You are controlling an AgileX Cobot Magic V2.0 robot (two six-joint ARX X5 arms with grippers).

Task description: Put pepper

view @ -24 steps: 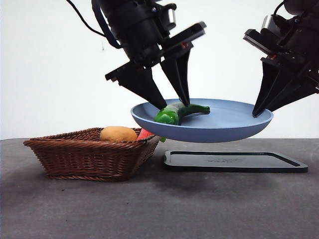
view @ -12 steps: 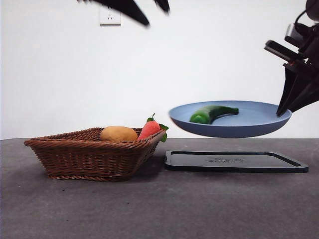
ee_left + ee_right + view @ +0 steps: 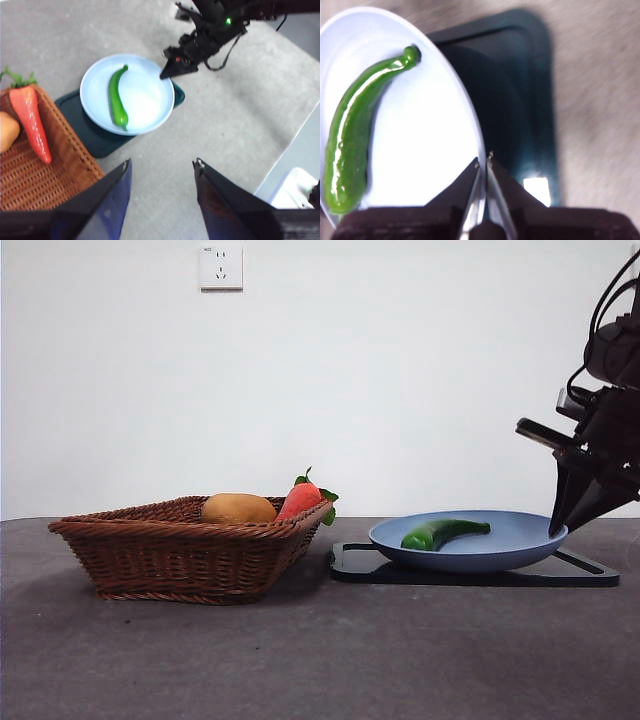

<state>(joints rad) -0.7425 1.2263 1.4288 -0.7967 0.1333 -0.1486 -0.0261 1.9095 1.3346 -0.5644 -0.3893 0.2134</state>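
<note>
No brand, label or legible writing shows on anything here. The pepper (image 3: 444, 533) is glossy dark green, long and slightly curved, tapering to a thin stem end; it lies flat inside the blue plate (image 3: 520, 550), on the half nearer the basket (image 3: 180, 555). The plate sits on the dark tray (image 3: 580, 575), which lies beside the basket. The right gripper (image 3: 483, 162) reaches down at a slant to the plate's far rim, away from the basket, its two jaws pressed together on that rim. The left gripper (image 3: 161, 169) hangs high above the table, well away from the plate, with its jaws partly open and nothing between them. In the basket lie a red-orange vegetable (image 3: 300, 500) with green leaves and a yellow-orange lump (image 3: 237, 509).
</note>
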